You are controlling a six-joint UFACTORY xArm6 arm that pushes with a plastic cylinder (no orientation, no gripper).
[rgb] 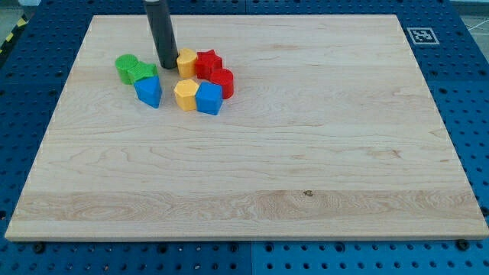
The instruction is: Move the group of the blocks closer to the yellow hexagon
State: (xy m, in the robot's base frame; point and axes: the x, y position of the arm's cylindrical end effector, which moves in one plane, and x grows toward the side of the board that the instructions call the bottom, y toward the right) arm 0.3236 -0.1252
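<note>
Pale wooden worktop (252, 153) on a blue pegboard base (466, 46), with a black-and-white square marker (419, 34) at the 2 o'clock corner; no readable writing. Blocks clustered near 10 o'clock: green pair (134, 69), blue triangular block (150, 91), yellow hexagon (186, 95) touching a blue block (209, 98), second yellow block (187, 62), red star (208, 63), red round block (221, 82). Dark rod as tool, nothing to open and nothing held, my tip (167, 66) between the green pair and upper yellow block.
</note>
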